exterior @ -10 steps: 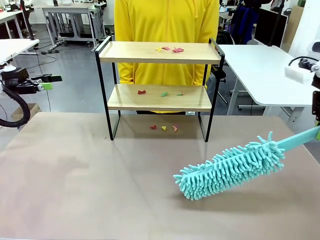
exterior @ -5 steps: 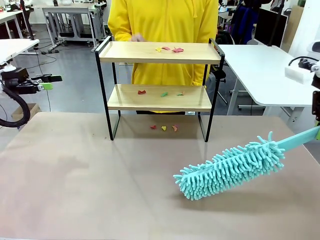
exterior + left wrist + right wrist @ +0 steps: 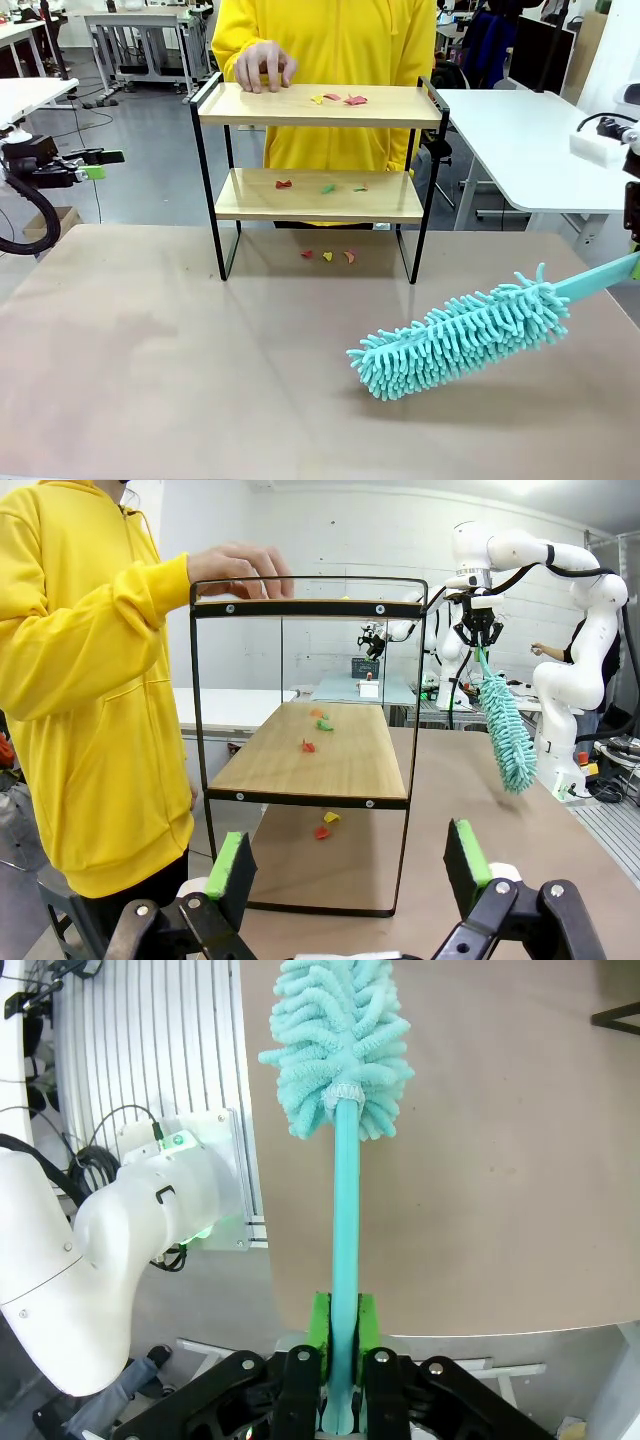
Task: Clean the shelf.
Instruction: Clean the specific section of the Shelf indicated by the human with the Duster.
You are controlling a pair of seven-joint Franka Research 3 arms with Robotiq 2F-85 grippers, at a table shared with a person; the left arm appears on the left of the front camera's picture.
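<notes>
The shelf (image 3: 400, 107) stands at the table's far side, two wooden boards in a black frame. Small coloured scraps (image 3: 340, 99) lie on its top board, more on the lower board (image 3: 322, 186) and on the table beneath (image 3: 328, 256). A person's hand (image 3: 265, 65) rests on the top board's left end. My right gripper (image 3: 340, 1350) is shut on the handle of a teal fluffy duster (image 3: 460, 335), whose head hangs low over the table at the right. My left gripper (image 3: 100, 163) hovers open off the table's left side, its fingers (image 3: 232, 865) pointing at the shelf's (image 3: 340, 760) end.
A person in a yellow hoodie (image 3: 330, 40) stands right behind the shelf. A white side table (image 3: 530, 140) sits at the back right. The brown tabletop (image 3: 180, 350) spreads wide in front of the shelf. The right arm's base (image 3: 150, 1220) stands beside the table edge.
The person's hand has come into view and settled on the left end of the top board. Both arms and the duster have stayed still.
</notes>
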